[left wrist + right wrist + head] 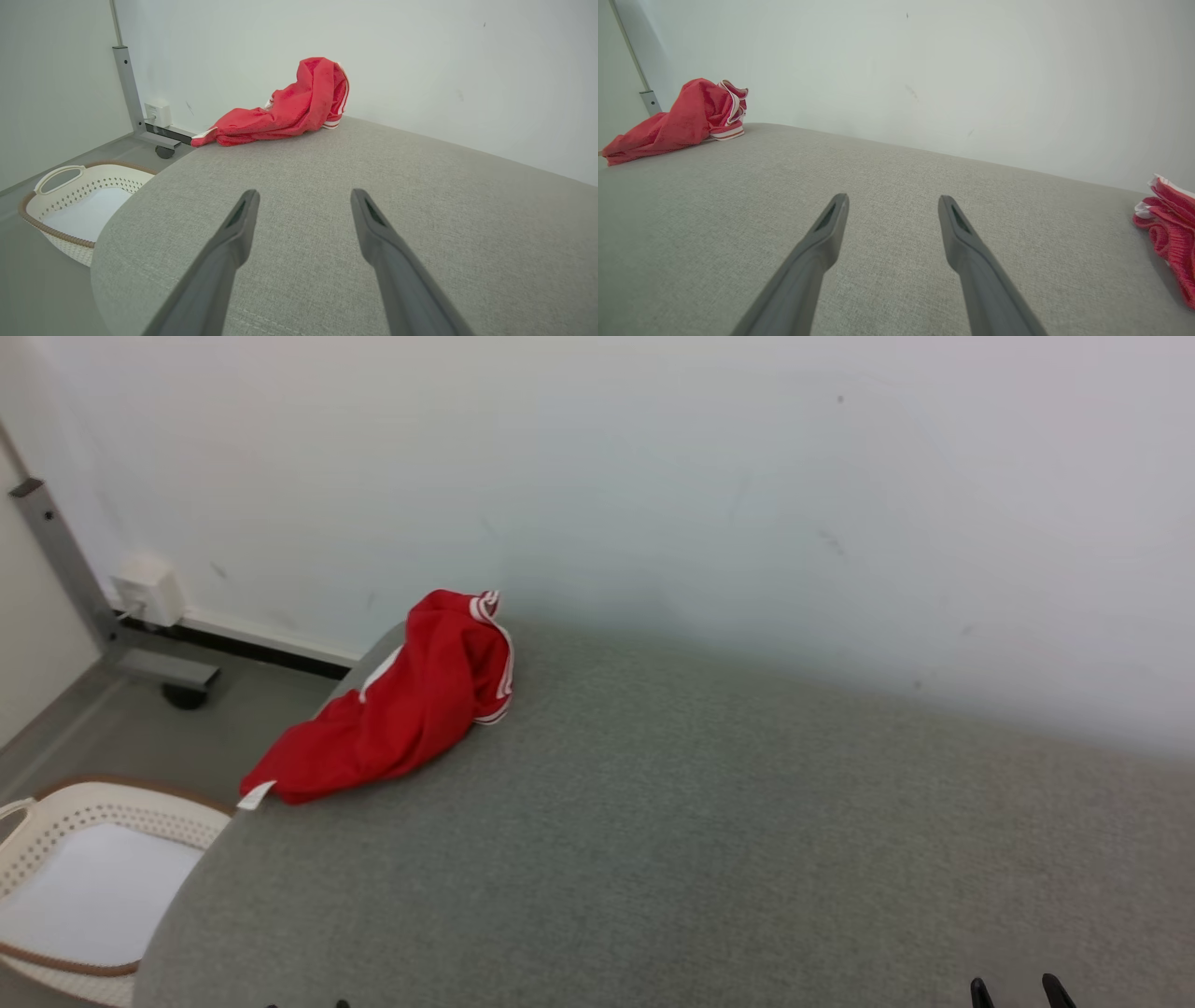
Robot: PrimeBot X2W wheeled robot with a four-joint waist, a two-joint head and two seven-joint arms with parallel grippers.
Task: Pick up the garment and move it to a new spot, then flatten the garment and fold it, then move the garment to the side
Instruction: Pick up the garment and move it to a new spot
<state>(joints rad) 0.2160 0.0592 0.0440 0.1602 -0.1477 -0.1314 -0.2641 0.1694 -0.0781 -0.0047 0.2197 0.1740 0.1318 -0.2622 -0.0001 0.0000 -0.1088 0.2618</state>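
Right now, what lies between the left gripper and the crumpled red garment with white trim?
The stretch is bare: in the left wrist view, plain grey fabric surface runs from the open left gripper to the crumpled red garment.

I'm looking down through the head camera from high over the grey desk toward the white wall. Both wrist cameras are sitting low, skimming along it toward that wall, and all three are sharing the red garment at its far left corner.
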